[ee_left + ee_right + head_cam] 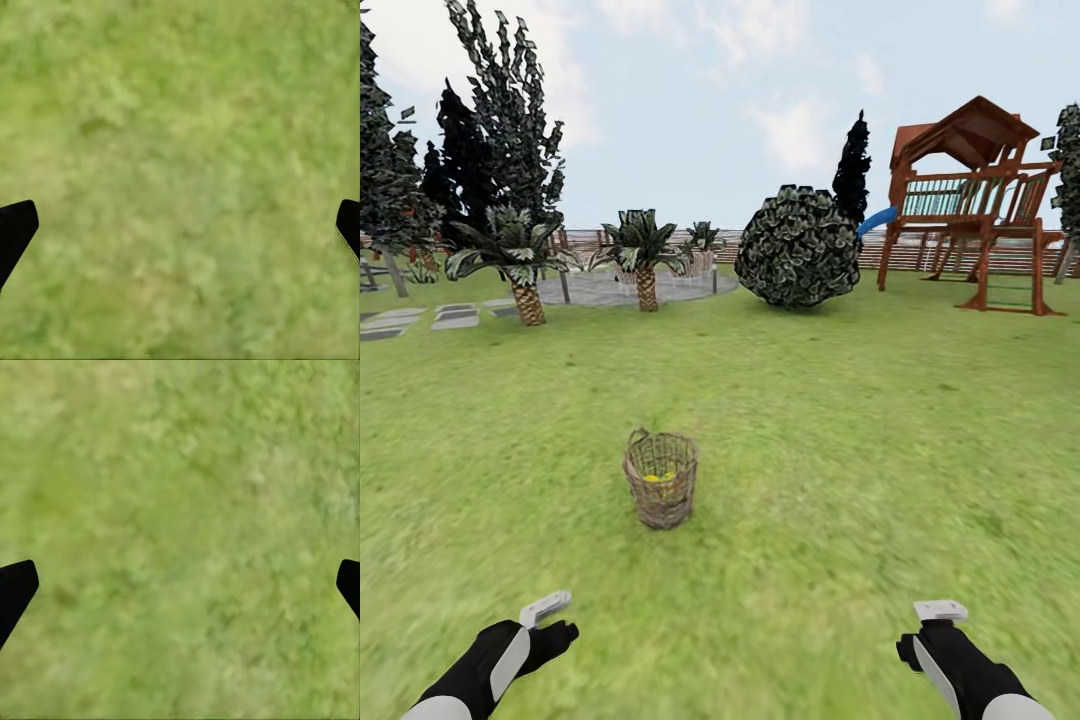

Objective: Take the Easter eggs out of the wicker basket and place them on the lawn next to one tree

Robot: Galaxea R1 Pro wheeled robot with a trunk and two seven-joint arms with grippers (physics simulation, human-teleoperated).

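Note:
The brown wicker basket (pixel 660 492) stands upright on the lawn (pixel 840 440), straight ahead and some way off. Yellow of the Easter eggs (pixel 658 477) shows through its rim; I cannot make out how many there are. My left gripper (pixel 554 625) hangs low at the near left and my right gripper (pixel 922 640) at the near right, both well short of the basket. In the wrist views the left gripper (pixel 180 232) and right gripper (pixel 180 592) are open over bare grass, with nothing between the fingers. The bright-green-leaved tree is out of view.
Beyond the basket stand three short palms (pixel 643 255), a round dark bush (pixel 798 247), dark mottled trees (pixel 500 130) at the left and a black cypress (pixel 852 165). A wooden playset (pixel 970 200) with a blue slide and the slat fence (pixel 900 255) close the back right.

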